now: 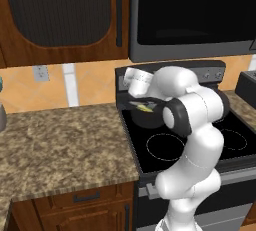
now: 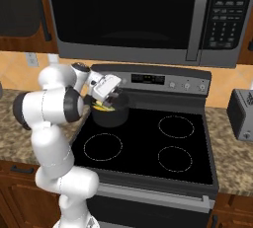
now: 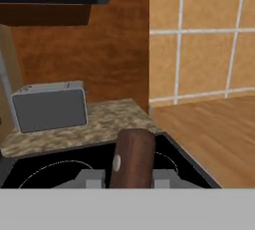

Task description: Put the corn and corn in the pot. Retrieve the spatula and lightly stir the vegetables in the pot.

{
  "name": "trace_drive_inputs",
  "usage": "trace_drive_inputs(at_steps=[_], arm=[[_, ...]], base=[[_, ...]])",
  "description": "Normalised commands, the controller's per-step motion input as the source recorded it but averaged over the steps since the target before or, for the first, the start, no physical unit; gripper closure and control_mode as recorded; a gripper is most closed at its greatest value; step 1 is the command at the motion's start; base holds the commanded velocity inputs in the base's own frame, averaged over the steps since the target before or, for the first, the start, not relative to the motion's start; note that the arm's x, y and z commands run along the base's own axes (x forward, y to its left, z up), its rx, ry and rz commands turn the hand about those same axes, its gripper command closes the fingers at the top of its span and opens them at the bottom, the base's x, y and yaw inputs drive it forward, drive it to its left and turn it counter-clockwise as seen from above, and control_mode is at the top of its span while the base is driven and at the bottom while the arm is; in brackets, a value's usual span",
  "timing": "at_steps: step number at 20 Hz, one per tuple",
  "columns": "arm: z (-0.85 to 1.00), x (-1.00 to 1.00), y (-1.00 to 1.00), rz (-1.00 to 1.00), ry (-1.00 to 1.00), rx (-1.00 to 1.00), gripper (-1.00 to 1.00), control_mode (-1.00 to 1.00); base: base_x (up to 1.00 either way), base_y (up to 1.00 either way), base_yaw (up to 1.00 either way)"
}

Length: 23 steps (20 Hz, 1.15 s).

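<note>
**Brown handle in the claw, yellow cobs in the dark pot**

Speckled granite covers the bench (image 1: 60, 145) at the far left of the left base view, with a wall socket (image 1: 40, 73) on the tan tiles behind it. Just right of the bench begins the black glass stove (image 2: 148, 143), its burner rings drawn in thin white lines.

On the back left burner stands the pot (image 2: 109, 117), small, round and nearly black. Inside it lie the corn cobs (image 1: 144, 107), yellow with a touch of green; they overlap so closely in both base views that one cannot be told from the other. The white arm bends over the stove from the front, and its wrist hangs right at the pot's rim.

The claw (image 2: 116, 99) sits directly above the pot's mouth in the right base view. In the hand view its two grey tips stand on either side of a brown rounded spatula handle (image 3: 132, 157), closed against it. The working end of the spatula is hidden.

Above the stove hangs the microwave (image 2: 133, 15), dark-fronted with a grey frame. Farther right, on another stretch of granite, sits a grey toaster (image 3: 49, 107), well apart from the pot.
</note>
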Motion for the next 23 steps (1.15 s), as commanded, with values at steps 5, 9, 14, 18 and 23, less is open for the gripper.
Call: trace_drive_inputs(at_steps=[5,9,14,18,23], arm=[[-0.63,0.16,0.32,-0.20,0.00,0.00,1.00,-1.00],[-0.49,0.15,0.42,-0.20,-0.13,0.00,1.00,-1.00],[-0.41,-0.15,0.15,-0.22,0.02,0.00,1.00,-1.00],[-0.01,-0.55,0.00,-0.26,0.15,-0.01,1.00,-1.00],[0.00,-0.29,0.00,-0.26,0.12,-0.12,1.00,-1.00]], base=[[0.00,0.00,0.00],[0.00,0.00,0.00],[0.00,0.00,0.00],[0.00,0.00,0.00],[0.00,0.00,0.00]])
